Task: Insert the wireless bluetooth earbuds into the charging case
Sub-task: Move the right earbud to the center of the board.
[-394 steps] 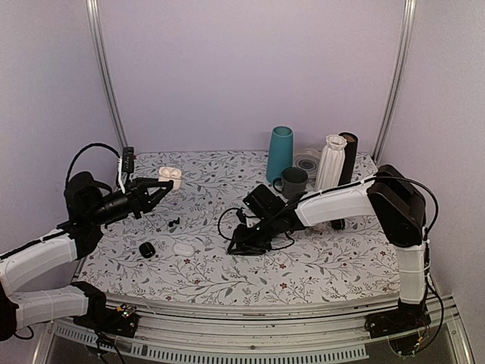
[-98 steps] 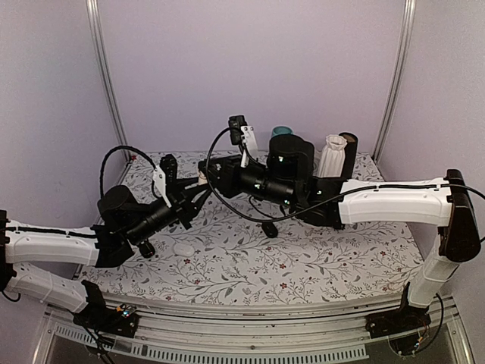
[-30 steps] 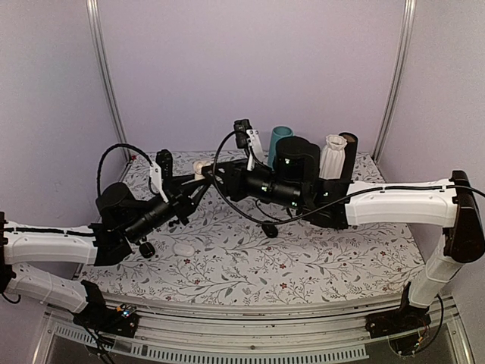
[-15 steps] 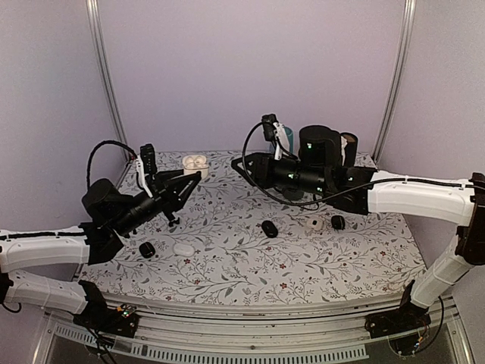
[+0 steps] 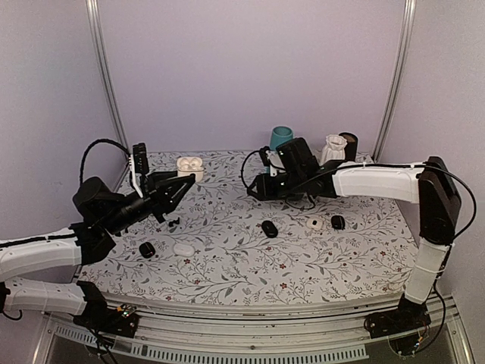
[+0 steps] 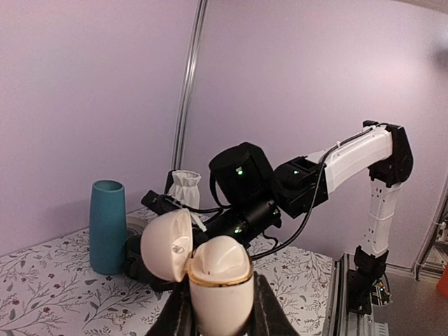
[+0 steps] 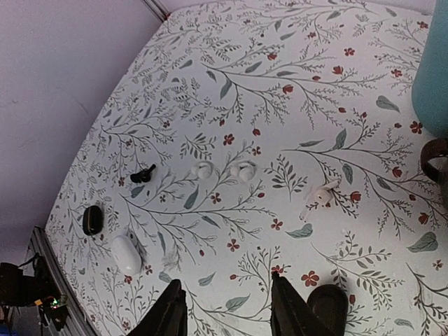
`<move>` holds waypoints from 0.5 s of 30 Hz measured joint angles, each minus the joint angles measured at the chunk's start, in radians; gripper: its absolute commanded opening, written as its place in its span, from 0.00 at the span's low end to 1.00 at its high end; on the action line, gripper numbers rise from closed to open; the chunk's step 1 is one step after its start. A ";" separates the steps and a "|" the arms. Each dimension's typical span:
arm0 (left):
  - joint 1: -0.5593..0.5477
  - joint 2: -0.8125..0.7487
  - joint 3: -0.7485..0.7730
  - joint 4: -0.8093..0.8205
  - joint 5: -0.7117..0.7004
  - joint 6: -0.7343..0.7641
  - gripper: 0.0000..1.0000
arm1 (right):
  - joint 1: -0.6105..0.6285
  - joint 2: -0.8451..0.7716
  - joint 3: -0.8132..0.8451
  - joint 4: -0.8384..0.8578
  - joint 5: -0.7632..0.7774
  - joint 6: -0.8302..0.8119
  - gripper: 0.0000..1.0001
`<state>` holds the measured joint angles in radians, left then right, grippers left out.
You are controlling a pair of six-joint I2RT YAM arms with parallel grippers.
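From above, we see the left claw closed on an open white case, held up over the far left part of the desk. The black earbuds lie on the desk just nearer than this claw, only a small dark speck here. The right claw hangs near the middle, well apart from them; they lie to its left and nearer. The left arm is closer, but it is busy, so we judge the right arm must reach across.

The left wrist view shows the white case upright between the fingers, its lid folded back beside it. The inside we cannot see from here.

The right wrist view gives what the others do not: the black earbuds lie slanted, and we cannot tell if it is one or two. Three white earbuds lie apart from them, on the side toward the right claw, whose jaws stand partly apart and hold nothing.
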<state>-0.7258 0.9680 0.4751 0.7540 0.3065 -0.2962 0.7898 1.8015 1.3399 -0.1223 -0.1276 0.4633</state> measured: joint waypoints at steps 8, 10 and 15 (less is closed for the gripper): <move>0.003 -0.011 -0.013 -0.030 0.000 -0.019 0.00 | 0.001 0.260 0.218 -0.148 0.036 -0.057 0.40; 0.003 -0.017 -0.019 -0.038 0.000 -0.024 0.00 | 0.001 0.301 0.257 -0.167 0.052 -0.068 0.40; 0.003 -0.036 -0.026 -0.047 -0.003 -0.031 0.00 | -0.006 0.410 0.358 -0.213 0.097 -0.087 0.40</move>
<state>-0.7227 0.9318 0.4492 0.7074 0.3031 -0.3271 0.7841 2.2120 1.6981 -0.3355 -0.0311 0.3759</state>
